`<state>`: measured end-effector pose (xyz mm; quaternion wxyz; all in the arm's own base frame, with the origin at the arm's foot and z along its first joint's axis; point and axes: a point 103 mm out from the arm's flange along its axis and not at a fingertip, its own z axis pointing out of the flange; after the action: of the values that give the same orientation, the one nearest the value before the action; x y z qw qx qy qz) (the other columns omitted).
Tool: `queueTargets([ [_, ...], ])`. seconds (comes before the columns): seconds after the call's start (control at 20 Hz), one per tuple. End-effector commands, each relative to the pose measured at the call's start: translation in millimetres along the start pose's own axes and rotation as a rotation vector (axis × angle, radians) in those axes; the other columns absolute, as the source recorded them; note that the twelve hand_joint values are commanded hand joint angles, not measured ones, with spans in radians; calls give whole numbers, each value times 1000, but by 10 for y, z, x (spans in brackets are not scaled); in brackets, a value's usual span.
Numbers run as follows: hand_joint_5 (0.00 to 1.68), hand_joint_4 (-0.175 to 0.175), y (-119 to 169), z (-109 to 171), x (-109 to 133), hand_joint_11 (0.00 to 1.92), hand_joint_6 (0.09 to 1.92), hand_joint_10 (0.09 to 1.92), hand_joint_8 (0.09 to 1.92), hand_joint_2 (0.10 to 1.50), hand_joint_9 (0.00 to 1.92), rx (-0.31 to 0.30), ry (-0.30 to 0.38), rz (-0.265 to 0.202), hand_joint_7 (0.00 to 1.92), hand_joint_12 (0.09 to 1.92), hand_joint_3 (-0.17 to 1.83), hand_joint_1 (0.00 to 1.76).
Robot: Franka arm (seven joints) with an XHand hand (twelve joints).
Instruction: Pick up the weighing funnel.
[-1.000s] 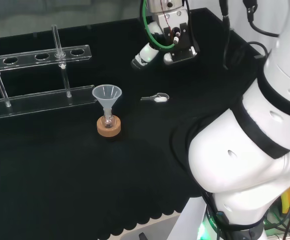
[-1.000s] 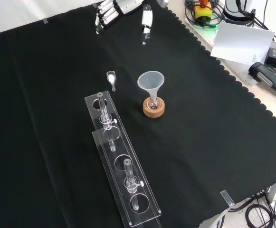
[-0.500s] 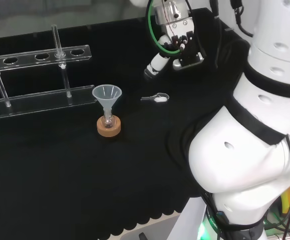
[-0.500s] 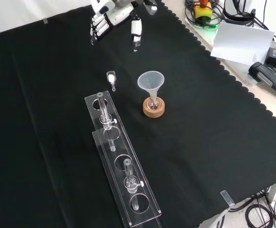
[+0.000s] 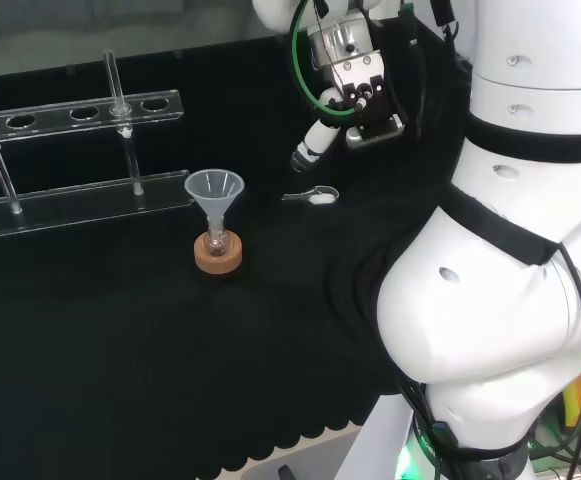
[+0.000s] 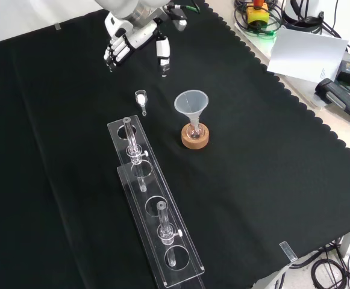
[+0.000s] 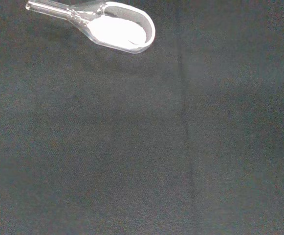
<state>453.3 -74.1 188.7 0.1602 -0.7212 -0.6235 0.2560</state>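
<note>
Weighing funnel [image 6: 141, 98]: lies flat on the black cloth [image 6: 54, 150], free of any grasp, with white powder in its scoop. In the front view, just left of the funnel [image 6: 190, 105], itself upright in a small flask on a cork ring [image 6: 195, 139], and close to the upper end of the clear tube rack [image 6: 153, 208]. Hand [image 6: 137, 37]: hovers over the cloth, higher in the front view than the weighing funnel and apart from it. Fingers straight, spread from the thumb, nothing between them.
</note>
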Motion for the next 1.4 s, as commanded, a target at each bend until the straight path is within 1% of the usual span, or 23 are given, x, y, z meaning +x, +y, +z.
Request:
queueTargets([
  [0.05, 0, -8, 64, 69, 66, 0, 87, 87, 87, 631, 0, -45, 47, 9, 0, 369, 8, 424],
  [0.15, 0, -10, 71, 90, 89, 0, 87, 87, 87, 633, 0, -58, 58, 17, 18, 434, 8, 424],
  [0.3, 0, -12, 76, 109, 135, 0, 87, 87, 87, 637, 44, -83, 65, 27, 60, 598, 7, 429],
  [0.55, 0, -13, 112, 162, 218, 0, 87, 87, 87, 647, 87, -118, 88, 39, 106, 679, 10, 447],
  [0.65, 0, -13, 136, 183, 250, 0, 87, 90, 87, 653, 96, -135, 84, 41, 120, 704, 12, 460],
  [0.7, 0, -14, 149, 196, 260, 0, 87, 138, 108, 656, 90, -138, 86, 43, 124, 731, 12, 466],
  [0.8, 0, -14, 170, 222, 272, 0, 87, 340, 191, 661, 37, -132, 82, 39, 113, 774, 11, 476],
  [0.9, 0, -14, 179, 246, 277, 0, 87, 451, 252, 663, 9, -114, 70, 27, 100, 803, 11, 480],
  [1.1, 0, -13, 190, 297, 296, 0, 87, 526, 338, 668, 0, -76, 50, 3, 88, 831, 12, 485],
  [1.4, 0, -10, 217, 374, 288, 0, 87, 603, 399, 670, 0, -43, 37, 3, 110, 838, 13, 485],
])
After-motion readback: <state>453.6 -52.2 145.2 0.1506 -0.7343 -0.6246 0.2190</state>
